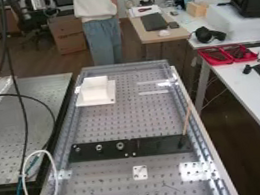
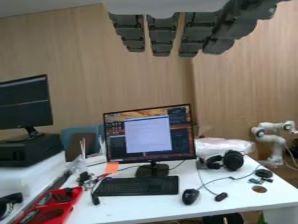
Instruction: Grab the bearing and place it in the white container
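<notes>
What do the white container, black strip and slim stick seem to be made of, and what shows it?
White container: probably matt plastic, from its even, shineless faces.
Black strip: coated metal or plastic; its even black fits either.
Slim stick: likely bare wood, by its tan tone.

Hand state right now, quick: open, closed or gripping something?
Hand: open, its fingers hanging roughly straight in the wrist view, with no object seen in them.

This is a robotics lab: the worktop (image 1: 110,125) is full of small holes, and desks carry a monitor (image 2: 149,134) and a keyboard (image 2: 136,185).
</notes>
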Available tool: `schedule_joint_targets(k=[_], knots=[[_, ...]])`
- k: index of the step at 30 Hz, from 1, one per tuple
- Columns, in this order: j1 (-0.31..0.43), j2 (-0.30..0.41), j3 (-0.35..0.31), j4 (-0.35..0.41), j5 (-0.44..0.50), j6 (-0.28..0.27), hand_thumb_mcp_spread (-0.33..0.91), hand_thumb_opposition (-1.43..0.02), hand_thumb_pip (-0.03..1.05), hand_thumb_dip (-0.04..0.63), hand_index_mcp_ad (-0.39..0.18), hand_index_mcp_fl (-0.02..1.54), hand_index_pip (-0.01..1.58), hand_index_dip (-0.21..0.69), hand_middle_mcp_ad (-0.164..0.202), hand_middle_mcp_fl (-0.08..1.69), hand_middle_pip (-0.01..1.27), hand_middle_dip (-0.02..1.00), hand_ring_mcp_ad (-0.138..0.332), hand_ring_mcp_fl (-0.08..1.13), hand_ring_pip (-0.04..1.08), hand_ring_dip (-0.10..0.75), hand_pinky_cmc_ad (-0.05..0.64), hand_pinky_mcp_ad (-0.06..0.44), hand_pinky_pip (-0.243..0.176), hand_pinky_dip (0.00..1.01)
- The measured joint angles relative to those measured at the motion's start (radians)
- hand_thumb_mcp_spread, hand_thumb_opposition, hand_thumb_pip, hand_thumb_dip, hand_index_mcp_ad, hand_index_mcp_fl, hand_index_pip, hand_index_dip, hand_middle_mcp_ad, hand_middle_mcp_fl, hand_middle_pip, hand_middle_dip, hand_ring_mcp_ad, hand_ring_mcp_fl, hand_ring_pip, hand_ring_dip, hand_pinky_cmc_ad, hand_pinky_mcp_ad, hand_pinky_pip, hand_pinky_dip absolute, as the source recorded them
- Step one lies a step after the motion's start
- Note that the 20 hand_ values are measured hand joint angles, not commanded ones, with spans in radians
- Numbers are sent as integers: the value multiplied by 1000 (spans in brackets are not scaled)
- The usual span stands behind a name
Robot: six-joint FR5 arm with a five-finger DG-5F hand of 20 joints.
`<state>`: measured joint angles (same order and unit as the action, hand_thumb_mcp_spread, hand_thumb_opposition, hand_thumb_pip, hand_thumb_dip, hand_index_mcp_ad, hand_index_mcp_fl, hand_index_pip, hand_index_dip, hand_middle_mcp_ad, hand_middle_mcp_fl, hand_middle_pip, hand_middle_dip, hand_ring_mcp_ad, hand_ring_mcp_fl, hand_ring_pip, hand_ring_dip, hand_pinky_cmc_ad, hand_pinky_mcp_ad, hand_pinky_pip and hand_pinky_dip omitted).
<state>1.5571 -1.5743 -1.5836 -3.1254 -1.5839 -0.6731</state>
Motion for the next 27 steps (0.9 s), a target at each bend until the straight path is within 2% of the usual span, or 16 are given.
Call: schedule_joint_targets(k=[1, 2, 5, 6, 7, 8, 9, 11, 14, 19, 20, 22, 24, 27], knots=[[0, 1, -7, 6, 3, 3, 0, 9, 19, 7, 0, 12, 7, 16, 66, -7, 14, 28, 86, 0, 14, 16, 75, 51, -10, 16], [0, 2, -11, 8, 4, 5, 0, 9, 19, 7, 17, 12, 7, 16, 65, -7, 14, 28, 65, 0, 14, 16, 45, 51, -10, 16], [1, 7, -37, 29, 18, 16, 3, 12, 19, 7, 24, 12, 7, 16, 65, -7, 16, 24, 66, 0, 16, 16, 51, 38, -10, 16], [2, 8, -42, 33, 23, 16, 42, -58, 49, 0, 24, 9, 7, 16, 68, -12, 24, 24, 66, 0, 16, 19, 47, 44, -10, 21], [3, 10, -52, 41, 31, 14, 87, -126, 126, 7, 24, 3, 3, 16, 68, -12, 40, 24, 66, 0, 19, 16, 47, 51, -10, 23], [6, 13, -64, 51, 41, 9, 155, -239, 223, 9, 24, 2, 7, 16, 68, -3, 72, 26, 70, 7, 24, 16, 63, 75, -12, 49], [7, 14, -70, 57, 45, 8, 182, -323, 253, 9, 24, 9, 23, 19, 65, -3, 87, 35, 61, 0, 47, 21, 101, 105, -12, 65], [10, 18, -90, 75, 61, 4, 218, -456, 243, 5, 24, 5, 24, 12, 65, -7, 98, 49, 94, 0, 56, 21, 176, 183, -24, 106], [16, 23, -130, 110, 92, 6, 232, -557, 243, 2, 24, 7, 47, 47, 68, -2, 108, 80, 129, 2, 70, 28, 262, 250, -40, 152], [18, 25, -174, 147, 126, 19, 230, -600, 248, 9, 21, 9, 52, 51, 70, -3, 122, 96, 155, 3, 94, 51, 351, 284, -65, 180], [19, 24, -185, 156, 134, 25, 236, -614, 251, 9, 21, 9, 56, 59, 73, -2, 124, 98, 175, 5, 91, 51, 367, 297, -68, 185], [19, 24, -200, 166, 144, 35, 232, -620, 251, 9, 21, 9, 56, 61, 91, -10, 126, 94, 173, -5, 89, 51, 379, 304, -75, 182], [19, 24, -209, 174, 150, 46, 234, -634, 251, 9, 21, 5, 56, 61, 93, -5, 138, 108, 188, -2, 89, 51, 379, 311, -75, 187], [17, 24, -219, 180, 157, 55, 234, -648, 251, 9, 21, 7, 63, 61, 94, -3, 138, 106, 188, -2, 84, 59, 398, 314, -73, 199]])
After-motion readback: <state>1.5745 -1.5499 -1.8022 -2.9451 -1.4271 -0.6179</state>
